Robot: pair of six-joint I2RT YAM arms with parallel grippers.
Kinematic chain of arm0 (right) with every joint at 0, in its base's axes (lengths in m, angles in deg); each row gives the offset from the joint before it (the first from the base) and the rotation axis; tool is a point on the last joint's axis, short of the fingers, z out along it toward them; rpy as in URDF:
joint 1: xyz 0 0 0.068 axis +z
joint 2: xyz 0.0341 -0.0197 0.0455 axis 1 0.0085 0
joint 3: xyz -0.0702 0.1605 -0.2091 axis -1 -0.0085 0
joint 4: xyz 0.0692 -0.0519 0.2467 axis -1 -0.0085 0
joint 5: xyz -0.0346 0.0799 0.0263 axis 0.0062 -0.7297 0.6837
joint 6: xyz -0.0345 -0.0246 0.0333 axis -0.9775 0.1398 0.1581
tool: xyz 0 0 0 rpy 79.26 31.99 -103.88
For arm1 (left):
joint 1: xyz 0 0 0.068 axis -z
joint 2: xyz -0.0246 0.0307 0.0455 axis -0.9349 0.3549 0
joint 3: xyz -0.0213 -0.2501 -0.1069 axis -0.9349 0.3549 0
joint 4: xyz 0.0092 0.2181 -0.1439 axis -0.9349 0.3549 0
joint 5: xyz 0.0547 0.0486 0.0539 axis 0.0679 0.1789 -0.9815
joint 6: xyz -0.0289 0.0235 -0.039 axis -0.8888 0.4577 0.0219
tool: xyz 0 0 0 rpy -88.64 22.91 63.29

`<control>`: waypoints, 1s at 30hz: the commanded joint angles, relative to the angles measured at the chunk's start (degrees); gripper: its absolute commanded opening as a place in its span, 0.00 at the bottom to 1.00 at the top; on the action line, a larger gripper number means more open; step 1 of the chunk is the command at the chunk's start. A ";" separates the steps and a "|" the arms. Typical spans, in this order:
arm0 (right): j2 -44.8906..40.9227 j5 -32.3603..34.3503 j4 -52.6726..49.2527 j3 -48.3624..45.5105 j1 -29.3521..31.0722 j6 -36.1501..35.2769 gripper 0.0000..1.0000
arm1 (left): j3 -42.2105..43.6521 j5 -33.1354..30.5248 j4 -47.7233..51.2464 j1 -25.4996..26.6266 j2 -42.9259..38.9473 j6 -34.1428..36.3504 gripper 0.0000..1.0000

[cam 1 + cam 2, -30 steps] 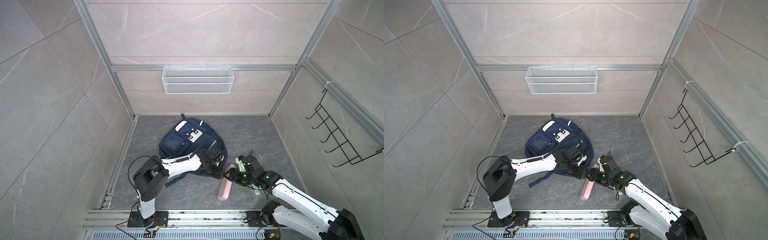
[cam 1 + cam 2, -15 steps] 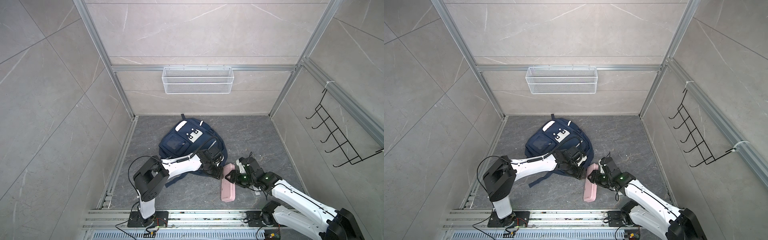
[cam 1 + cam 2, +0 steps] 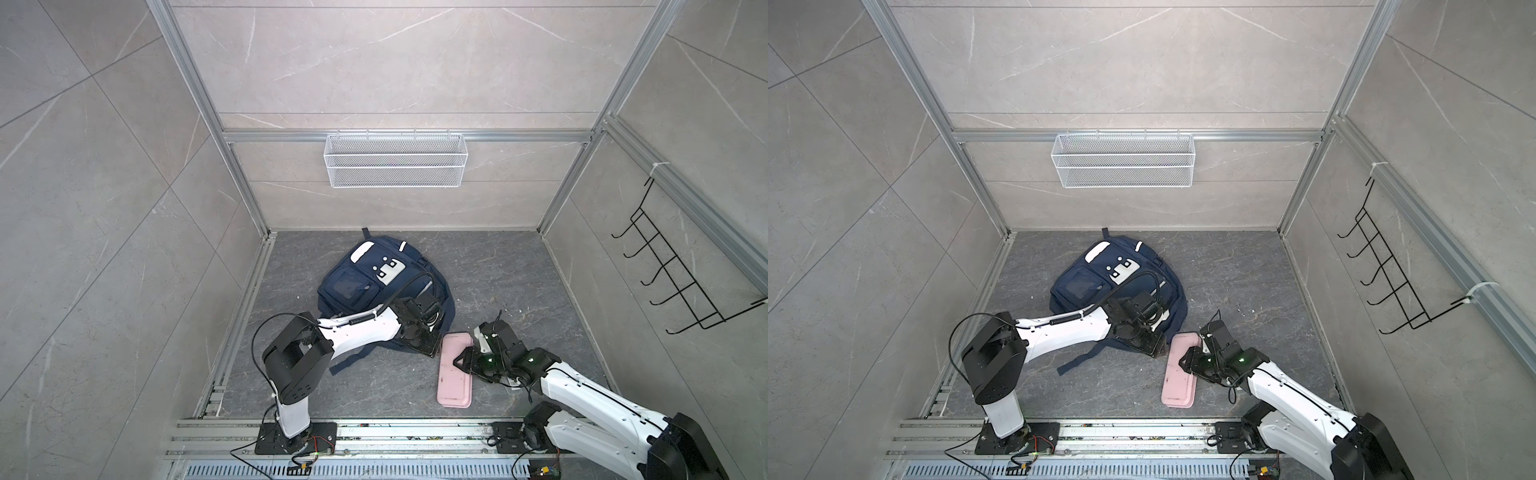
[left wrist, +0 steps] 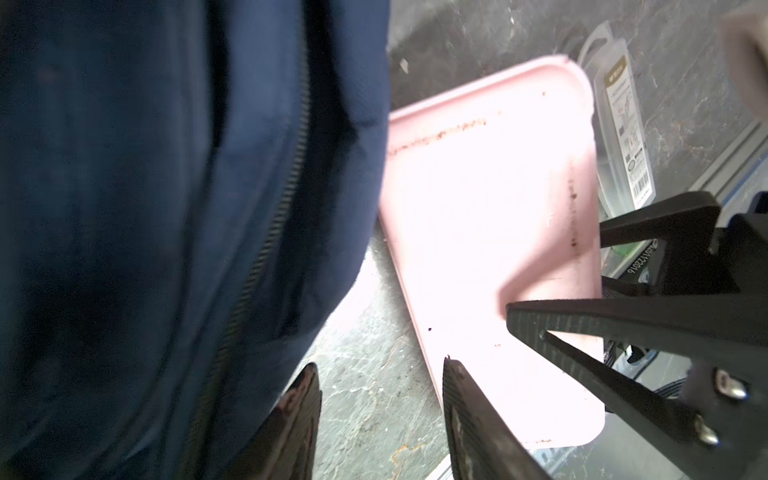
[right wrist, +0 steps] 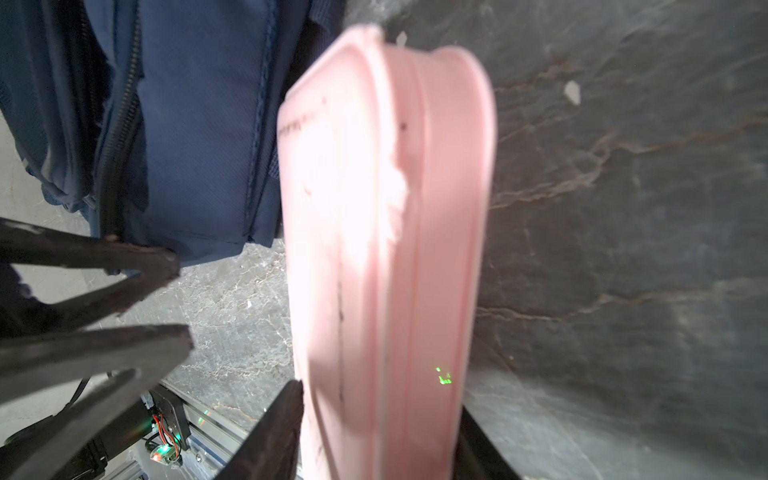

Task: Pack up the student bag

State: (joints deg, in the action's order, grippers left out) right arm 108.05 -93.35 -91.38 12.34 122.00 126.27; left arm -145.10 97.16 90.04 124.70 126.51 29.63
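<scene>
One backpack (image 3: 365,282), navy, lying front-up mid-bench (image 3: 498,270), its near right part covered by the left arm (image 3: 357,332). One pink case (image 3: 455,382) just right of it, nearer. One blister pack (image 4: 623,124), shown best by the left wrist camera, partly behind the case, label unreadable. One wire basket (image 3: 395,166), far wall; one hook rack (image 3: 673,274), right wall. Left end effector (image 4: 380,365): fingers apart, holding nothing, at the backpack's edge. Right end effector (image 5: 380,399): closing on the pink case.

I'm in a lab test cell: alu frame (image 3: 291,136), tile walls (image 3: 395,62), wire basket (image 3: 395,166) upper ctr, hook rack (image 3: 677,270) right, my btm rail (image 3: 415,432).
</scene>
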 commanded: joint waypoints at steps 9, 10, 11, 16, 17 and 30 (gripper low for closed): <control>1.65 0.56 3.12 -3.18 0.12 1.33 0.46 | -0.08 -2.02 1.82 -6.02 -8.24 1.76 0.50; 1.60 0.56 2.98 -3.16 0.16 1.33 0.44 | 0.27 -1.98 1.71 -6.61 -8.72 1.72 0.50; 1.57 0.56 2.96 -3.17 0.12 1.39 0.43 | 0.54 -1.96 1.61 -6.94 -9.12 1.62 0.50; 1.13 0.78 2.13 -2.76 0.12 1.10 0.30 | 1.62 -2.09 1.36 -9.46 -10.90 1.46 0.50; 0.99 0.87 1.55 -2.39 0.12 0.95 0.28 | 1.77 -2.01 1.36 -9.90 -11.16 1.33 0.50; -3.96 2.95 -4.83 0.00 0.14 0.30 0.10 | 2.49 -2.21 1.73 -13.10 -12.84 1.36 0.50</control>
State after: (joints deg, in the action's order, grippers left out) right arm 104.97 -93.48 -89.52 11.43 122.00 127.69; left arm -143.00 95.45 91.24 111.85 116.00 30.02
